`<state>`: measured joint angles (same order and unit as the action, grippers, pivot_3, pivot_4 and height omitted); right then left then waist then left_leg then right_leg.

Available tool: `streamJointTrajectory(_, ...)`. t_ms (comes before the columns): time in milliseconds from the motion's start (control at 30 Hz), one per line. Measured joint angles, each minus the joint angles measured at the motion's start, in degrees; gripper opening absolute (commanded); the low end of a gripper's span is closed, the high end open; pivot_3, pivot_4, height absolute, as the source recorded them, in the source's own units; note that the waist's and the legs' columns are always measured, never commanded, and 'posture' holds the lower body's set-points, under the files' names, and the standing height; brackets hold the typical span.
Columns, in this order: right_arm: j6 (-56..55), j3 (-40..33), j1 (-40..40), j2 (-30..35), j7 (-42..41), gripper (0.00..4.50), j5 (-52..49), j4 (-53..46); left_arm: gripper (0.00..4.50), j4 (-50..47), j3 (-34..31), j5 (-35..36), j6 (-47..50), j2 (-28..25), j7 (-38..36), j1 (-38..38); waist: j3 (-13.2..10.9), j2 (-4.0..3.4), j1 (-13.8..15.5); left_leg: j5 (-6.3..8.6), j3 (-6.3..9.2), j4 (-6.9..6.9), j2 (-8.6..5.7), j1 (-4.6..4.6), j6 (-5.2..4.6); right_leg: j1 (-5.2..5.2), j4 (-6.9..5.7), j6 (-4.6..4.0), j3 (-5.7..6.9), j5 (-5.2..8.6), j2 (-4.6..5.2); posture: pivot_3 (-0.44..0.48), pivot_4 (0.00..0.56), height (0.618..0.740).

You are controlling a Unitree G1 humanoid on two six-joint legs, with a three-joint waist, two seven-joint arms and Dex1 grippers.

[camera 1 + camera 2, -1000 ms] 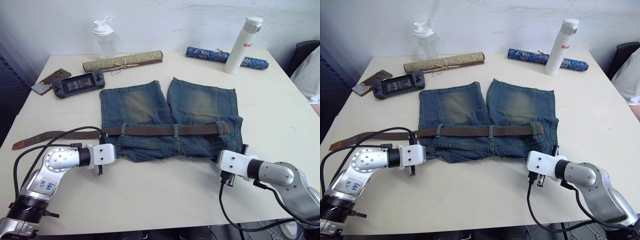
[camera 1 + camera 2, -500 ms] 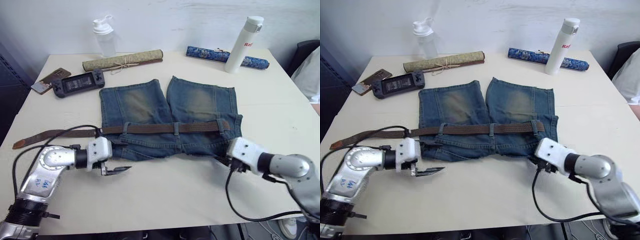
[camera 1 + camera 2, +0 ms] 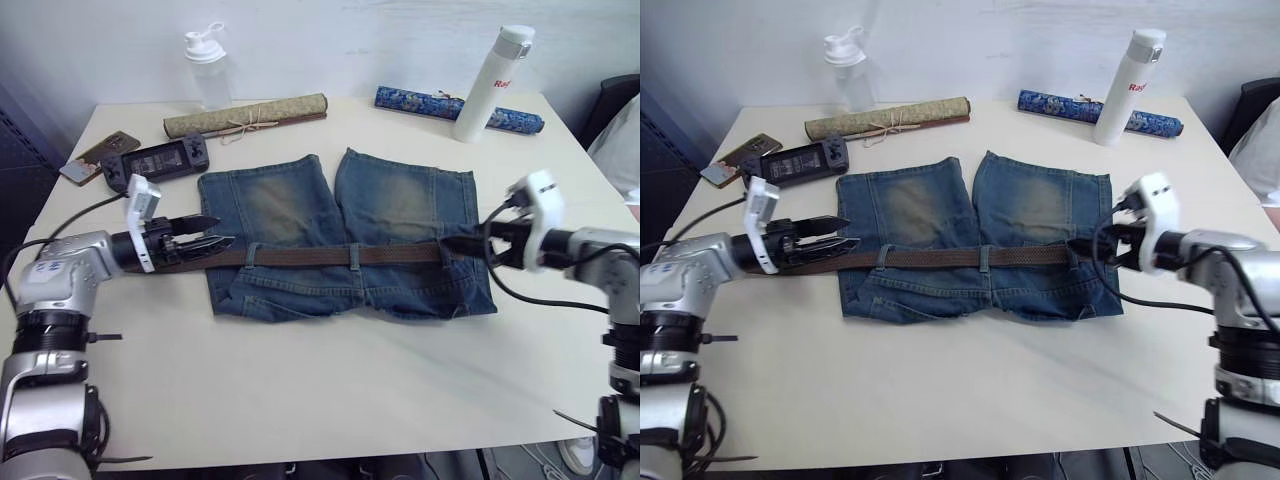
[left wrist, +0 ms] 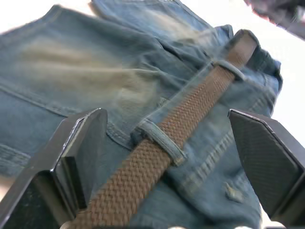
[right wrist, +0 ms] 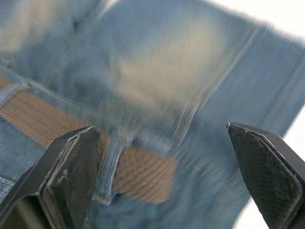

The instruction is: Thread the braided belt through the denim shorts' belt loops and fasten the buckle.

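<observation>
We're swinging both arms up off the shorts' hem, left gripper (image 3: pixel 205 229) and right gripper (image 3: pixel 455 245) spread wide and empty, flanking the braided belt (image 3: pixel 340 256) already threaded across the denim shorts (image 3: pixel 340 225), buckling next.

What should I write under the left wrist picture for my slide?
Open left gripper hovering over the braided belt threaded through a belt loop on the denim shorts.

Blue denim, brown weave

The denim shorts (image 3: pixel 340 235) are blue with faded yellowish patches on both legs; the braided belt (image 3: pixel 330 256) is dark-brown woven.
</observation>
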<state>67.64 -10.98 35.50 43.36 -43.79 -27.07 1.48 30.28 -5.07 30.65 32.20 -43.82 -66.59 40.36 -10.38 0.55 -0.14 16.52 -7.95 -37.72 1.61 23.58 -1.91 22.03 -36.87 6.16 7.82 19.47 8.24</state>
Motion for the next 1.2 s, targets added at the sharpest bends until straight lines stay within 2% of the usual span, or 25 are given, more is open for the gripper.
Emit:
streamJointTrajectory(100, 4.13, -0.41, 3.04, -0.86, 0.06, 4.49, -1.9, 5.06, 4.41, 6.45, 1.94, -2.71, -0.04, 2.15, -1.97, 4.75, 0.0, 0.0, -0.06, -0.08, -0.11, -0.36, 0.0, 0.59, -0.13, 0.6, -0.3, 0.13, -0.09, -0.06, 0.0, 0.0, 0.15, 0.717)
streamJointTrajectory(333, 6.65, 1.18, 5.3, -0.74, -1.76, 4.49, -3.87, 8.68, 4.41, 17.01, 7.03, -10.23, -4.09, 6.52, -4.06, 8.32, 0.0, 0.0, -0.2, -0.08, -0.18, -0.4, 0.02, 0.56, -0.14, 0.68, -0.45, 0.13, -0.2, -0.07, 0.0, 0.0, 0.15, 0.717)
streamJointTrajectory(567, 5.6, 3.82, 5.29, -0.7, -3.12, 4.49, -3.76, 12.08, 4.41, 23.48, 7.07, -14.33, -10.45, 9.3, -4.18, 11.15, 0.0, 0.0, 0.0, -0.09, -0.24, -0.52, 0.01, 0.55, -0.15, 0.72, -0.61, 0.14, -0.25, -0.07, 0.1, 0.0, 0.15, 0.717)
streamJointTrajectory(600, 5.17, 3.81, 5.28, -0.71, -3.3, 3.94, -3.79, 12.38, 3.85, 23.89, 6.64, -14.34, -10.53, 9.44, -4.5, 11.18, 0.0, 0.0, 0.0, -0.09, -0.24, -0.53, -0.01, 0.55, -0.15, 0.73, -0.62, 0.13, -0.25, -0.07, 0.12, 0.0, 0.15, 0.717)
streamJointTrajectory(633, 4.79, 3.79, 5.29, -0.7, -3.36, 3.77, -3.79, 12.59, 3.7, 24.2, 6.44, -14.48, -10.66, 9.49, -4.74, 11.2, 0.0, 0.0, -0.06, -0.08, -0.24, -0.53, -0.01, 0.56, -0.16, 0.72, -0.62, 0.13, -0.25, -0.07, 0.13, 0.0, 0.15, 0.717)
streamJointTrajectory(733, 3.53, 3.7, 5.29, -0.71, -3.53, 2.31, -3.79, 13.26, 2.35, 24.46, 6.29, -15.61, -11.16, 9.54, -5.68, 11.19, 0.0, 0.0, -0.19, -0.08, -0.24, -0.49, -0.01, 0.55, -0.16, 0.73, -0.6, 0.13, -0.23, -0.07, 0.12, 0.0, 0.15, 0.717)
streamJointTrajectory(767, 3.37, 3.7, 5.28, -0.71, -3.7, 1.99, -3.8, 13.4, 2.1, 24.47, 6.29, -15.81, -11.22, 9.56, -5.89, 11.19, 0.0, 0.0, -0.21, -0.08, -0.25, -0.49, 0.0, 0.56, -0.16, 0.74, -0.6, 0.13, -0.22, -0.07, 0.11, 0.0, 0.15, 0.717)
streamJointTrajectory(867, 2.12, 3.68, 5.28, -0.71, -4.6, 0.7, -3.97, 13.95, 0.91, 24.5, 6.24, -16.46, -11.97, 9.57, -7.09, 11.19, 0.0, 0.0, -0.23, -0.08, -0.25, -0.48, -0.01, 0.56, -0.16, 0.74, -0.59, 0.13, -0.22, -0.07, 0.11, 0.0, 0.15, 0.717)
streamJointTrajectory(900, 1.99, 3.68, 5.28, -0.71, -4.85, 0.44, -3.99, 13.95, 0.88, 24.51, 6.22, -16.5, -12.25, 9.57, -7.59, 11.19, 0.0, 0.0, -0.26, -0.08, -0.25, -0.49, 0.0, 0.56, -0.16, 0.74, -0.6, 0.13, -0.23, -0.07, 0.11, 0.0, 0.15, 0.717)
streamJointTrajectory(1200, -4.29, 3.79, 3.44, -0.38, -7.31, 0.44, -3.72, 12.47, 0.88, 24.25, 4.76, -17.12, -15.59, 10.23, -6.08, 11.1, 0.0, 0.01, -0.27, -0.08, -0.25, -0.49, 0.0, 0.57, -0.16, 0.75, -0.6, 0.14, -0.23, -0.07, 0.11, 0.0, 0.15, 0.717)
